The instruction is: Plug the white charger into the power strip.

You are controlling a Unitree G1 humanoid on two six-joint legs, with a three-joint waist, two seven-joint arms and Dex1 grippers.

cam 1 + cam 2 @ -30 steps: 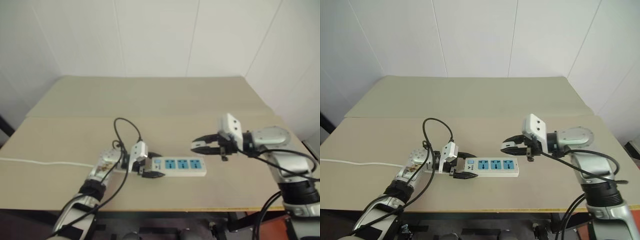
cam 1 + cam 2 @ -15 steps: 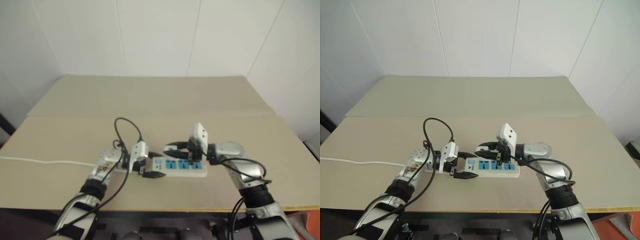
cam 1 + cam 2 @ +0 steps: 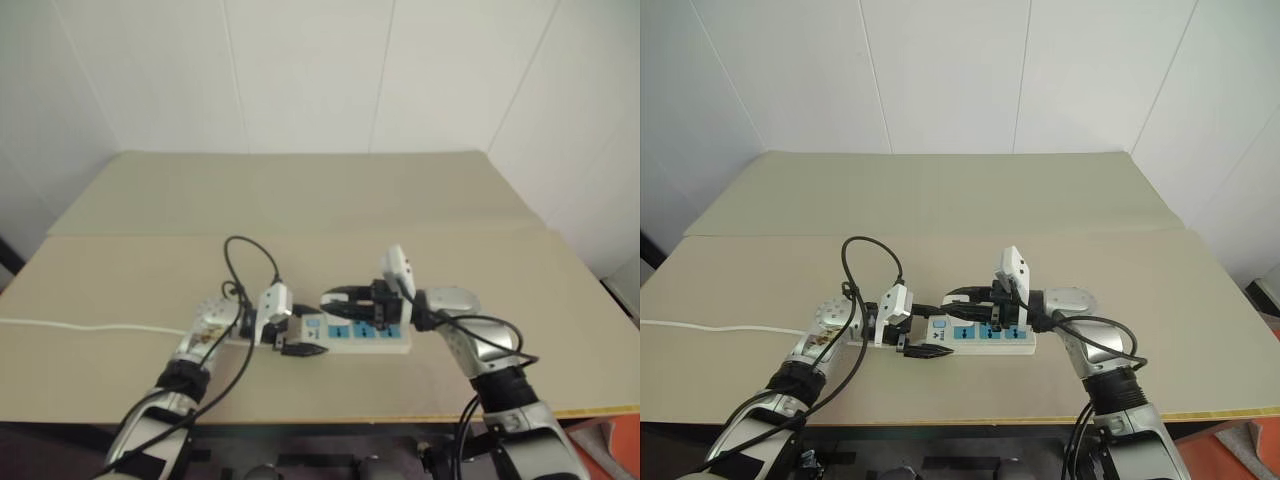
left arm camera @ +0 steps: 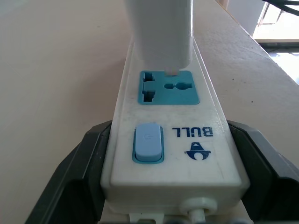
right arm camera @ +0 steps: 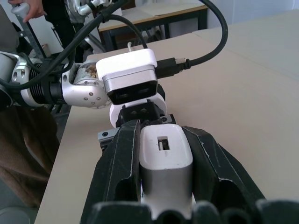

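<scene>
Swung leftward, right tool (image 5: 166, 186) pinches white charger (image 5: 166, 154), seemingly touching power strip (image 4: 170, 135).

The power strip (image 3: 978, 338) lies flat on the tan surface (image 3: 940, 200), near its front edge, long side running left to right, its blue socket panels facing up. The left claw (image 3: 925, 331) is clamped on the strip's switch end, one black finger (image 3: 925, 350) on the near side. A black cable (image 3: 865, 275) loops up from the left wrist. The right claw (image 3: 958, 297) reaches in from the right, pointing left, low over the strip's sockets; its fingers hold a white charger. A thin white cord (image 3: 720, 327) runs from the strip's left end across the surface to the left edge.
</scene>
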